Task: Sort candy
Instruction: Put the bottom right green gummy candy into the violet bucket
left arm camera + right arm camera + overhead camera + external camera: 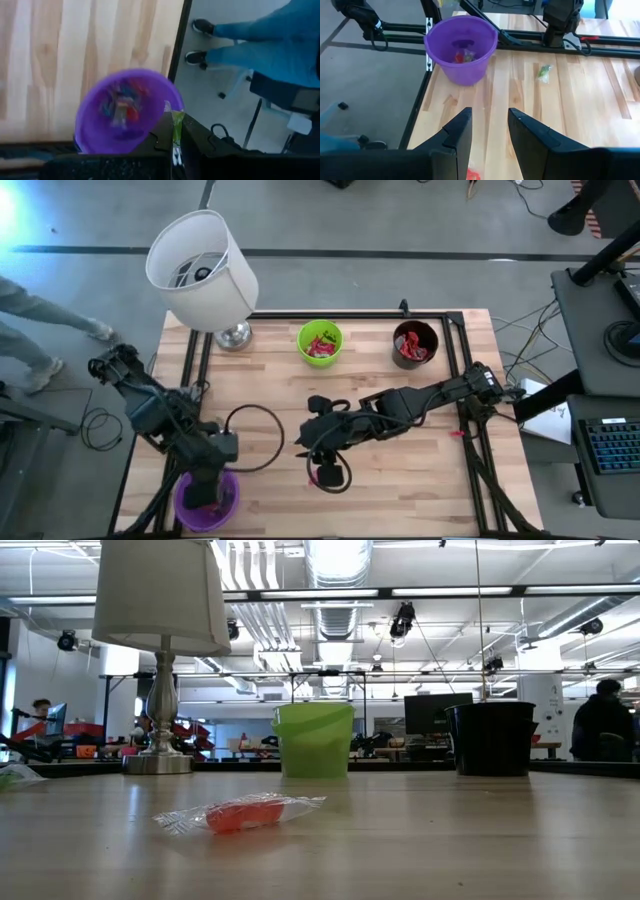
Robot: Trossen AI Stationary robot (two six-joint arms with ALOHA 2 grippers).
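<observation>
Over the purple cup (207, 500) at the near left corner of the table (400, 480) I have the left gripper (203, 492), its jaws fully closed on a small green-wrapped candy (177, 131) that shows pinched between its fingers in the left wrist view. Inside the cup I can see a few sorted sweets (121, 104), red and clear-wrapped, though that view is blurred and I would not swear to their exact kinds.

Near the middle of the table I hold the right gripper (328, 475), pointing toward the left edge, jaws partly apart with nothing between them. Just below its fingers (460, 131) in the right wrist view a scrap of red (472, 175) peeks out; I take it to be the orange-red candy in clear wrap (240, 814) that lies flat on the wood in the low view, not gripped. Another small green sweet (544, 71) lies loose on the boards beyond the purple cup.

Along the far side stand a green cup (320, 342) and a black cup (415, 344), both with red packets inside, and a lamp (203, 272) at the far left corner. A person's legs (255, 42) show on the floor to the left of the table
</observation>
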